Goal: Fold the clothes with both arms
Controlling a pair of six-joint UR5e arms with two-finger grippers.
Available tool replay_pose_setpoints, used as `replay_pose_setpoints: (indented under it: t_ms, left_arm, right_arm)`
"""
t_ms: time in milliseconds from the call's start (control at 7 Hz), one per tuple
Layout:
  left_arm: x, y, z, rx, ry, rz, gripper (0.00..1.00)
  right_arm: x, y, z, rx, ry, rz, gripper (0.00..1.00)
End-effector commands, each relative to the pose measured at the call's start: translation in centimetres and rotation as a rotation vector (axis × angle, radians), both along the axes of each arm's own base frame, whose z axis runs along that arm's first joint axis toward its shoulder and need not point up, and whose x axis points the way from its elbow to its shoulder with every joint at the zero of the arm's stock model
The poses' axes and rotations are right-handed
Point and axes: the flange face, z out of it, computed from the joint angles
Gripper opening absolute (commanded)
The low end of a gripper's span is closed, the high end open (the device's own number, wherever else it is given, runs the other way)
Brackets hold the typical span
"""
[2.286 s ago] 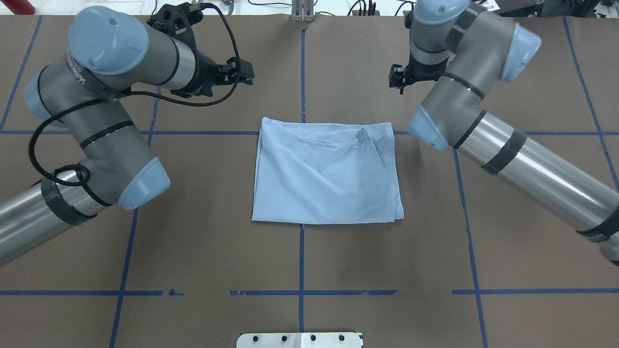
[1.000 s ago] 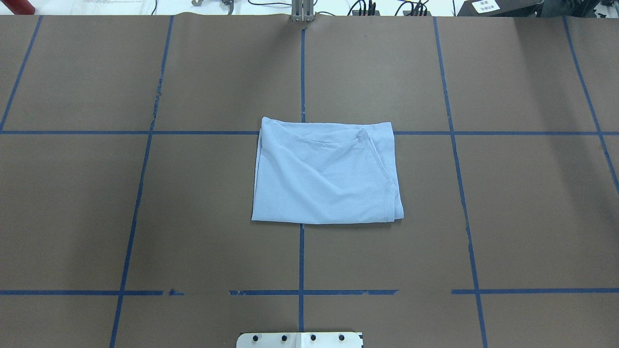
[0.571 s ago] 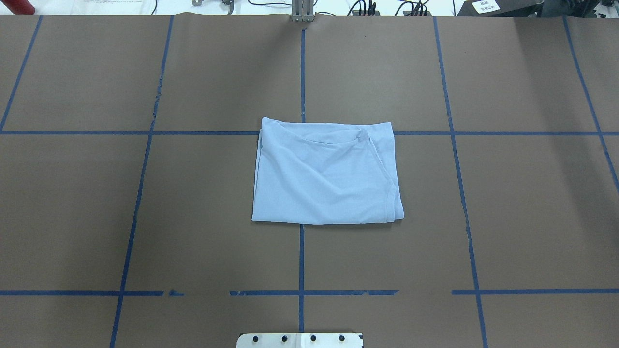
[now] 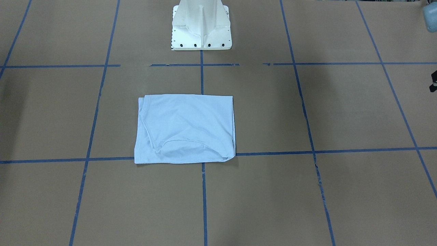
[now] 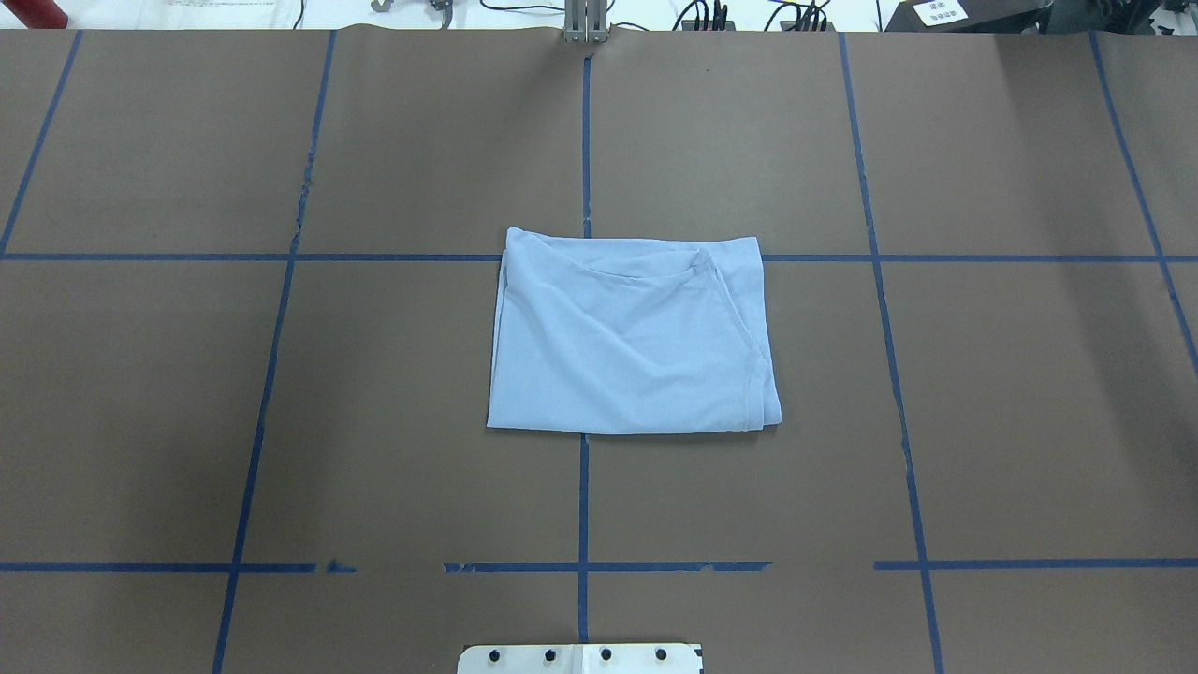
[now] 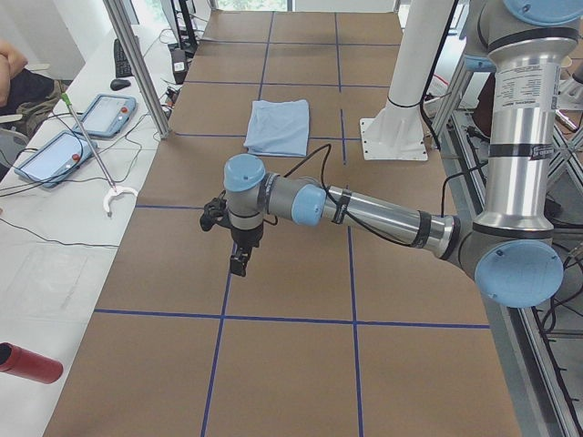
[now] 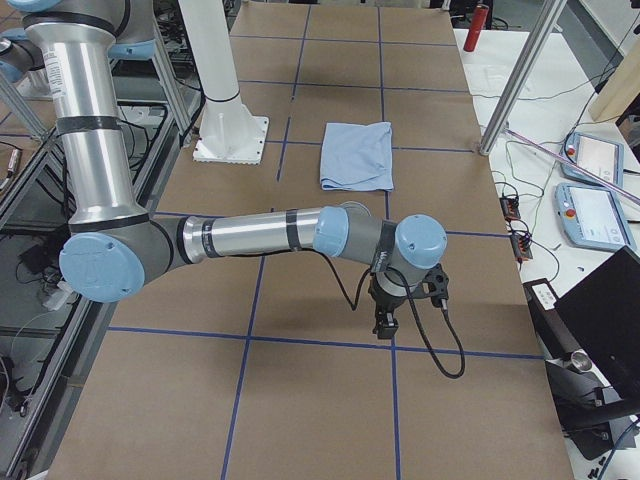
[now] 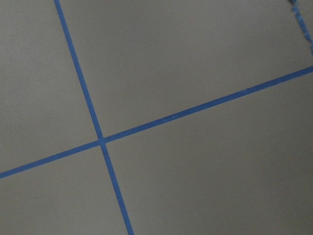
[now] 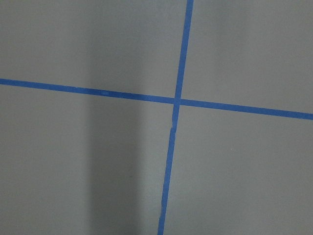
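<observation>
The light blue T-shirt (image 5: 632,337) lies flat at the middle of the desk (image 5: 936,421), folded into a rough rectangle. Its round collar seam shows along the edge farthest from the robot, and a layered hem corner lies at the near edge on the robot's right. The shirt covers part of the central blue tape line (image 5: 582,505). Its far edge meets a cross line of the same tape grid. Nothing touches the shirt.

The white pedestal base (image 4: 201,25) stands on the robot's side of the shirt, apart from it.

The left arm (image 6: 364,205) reaches out high over the desk's left end, well apart from the shirt. The left pincer (image 6: 240,264) points down at the brown surface beside a tape line. It cannot be told whether its jaws are apart or together.

The right arm (image 7: 250,235) mirrors this at the desk's right end. The right pincer (image 7: 383,325) also points down, and its jaw state likewise cannot be told.

Each wrist view shows only brown surface with one tape crossing.
</observation>
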Motion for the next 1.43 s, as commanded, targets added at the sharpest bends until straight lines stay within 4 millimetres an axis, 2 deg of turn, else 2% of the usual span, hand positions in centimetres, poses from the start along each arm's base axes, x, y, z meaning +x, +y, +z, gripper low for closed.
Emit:
replay_pose_setpoints:
  t_ms: [0, 143, 429, 571, 857, 1000, 1143, 1286]
  left_arm:
    - [-5.2, 0.3, 5.1, -0.023, -0.014, -0.005, 1.00]
    - [-5.2, 0.4, 6.9, -0.037, -0.015, 0.015, 1.00]
    - [-5.2, 0.5, 8.6, -0.048, -0.018, 0.035, 1.00]
    - [-5.2, 0.4, 8.5, -0.032, -0.020, 0.033, 1.00]
    - [-5.1, -0.1, 7.7, -0.019, -0.016, 0.027, 1.00]
    - [-5.1, -0.2, 6.9, -0.030, -0.012, -0.007, 1.00]
    - [-5.1, -0.1, 6.9, -0.037, -0.012, -0.015, 1.00]
    - [-5.1, -0.1, 7.0, -0.042, -0.012, -0.018, 1.00]
  right_arm:
    - [-0.4, 2.4, 3.9, -0.013, -0.033, 0.008, 1.00]
    - [-0.6, 3.1, 5.8, -0.002, -0.074, 0.019, 1.00]
    - [-0.5, 2.9, 6.0, -0.009, -0.071, 0.067, 1.00]
    - [-0.4, 2.5, 5.5, -0.017, -0.061, 0.099, 1.00]
    - [-0.5, 1.2, 3.3, 0.004, 0.017, 0.227, 1.00]
    - [-2.1, 0.4, 2.5, 0.036, 0.046, 0.243, 1.00]
    - [-3.2, 0.3, 2.8, 0.030, 0.041, 0.226, 1.00]
    - [-3.2, 0.4, 2.8, 0.027, 0.033, 0.225, 1.00]
